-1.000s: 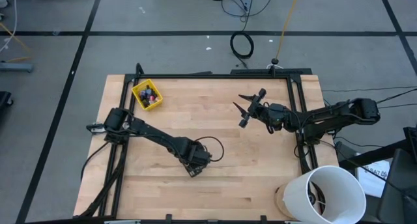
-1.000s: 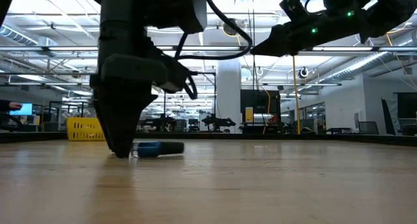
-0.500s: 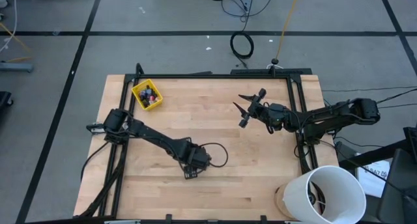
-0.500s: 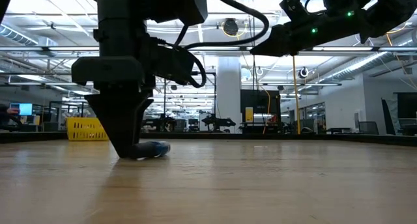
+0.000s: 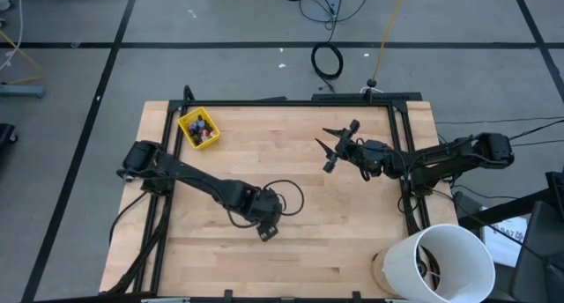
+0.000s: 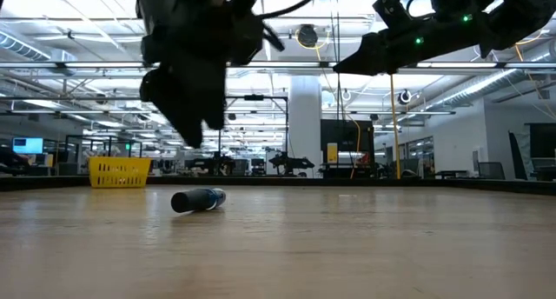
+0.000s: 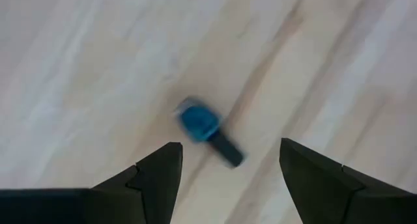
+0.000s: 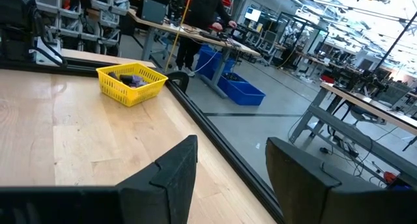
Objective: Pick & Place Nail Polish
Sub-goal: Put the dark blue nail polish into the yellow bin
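- we see a blue nail polish bottle (image 7: 202,125) lying on its side on the bare wood, toward the near edge of the table (image 5: 352,241) and roughly midway between its left and right edges; nothing grips it.
- the bottle is small, with a rounded glossy blue body and a slim dark cylindrical cap (image 7: 227,150); in the low view the same bottle (image 6: 198,200) rests flat on the boards, cap end to the left.
- the left gripper (image 7: 228,168) hangs above the bottle without touching it; its two dark, wedge-shaped fingers (image 7: 159,172) are spread apart and hold nothing, and the bottle shows in the gap between them.
- from above, the left gripper (image 5: 267,231) sits at the end of a long jointed black arm that reaches in from the table's left edge, with a loop of thin cable beside it.
- the table is pale wooden planking with visible grain, framed by black metal rails.
- a small yellow plastic basket (image 5: 212,138) with a latticed wall stands near the far left corner, with more little bottles (image 5: 198,127) heaped inside; their colours are hard to sort out.
- the right gripper (image 5: 330,143) is held in the air over the far right part of the table, its matte black fingers parted and empty.
- a white round bucket (image 5: 458,237) stands off the near right corner.
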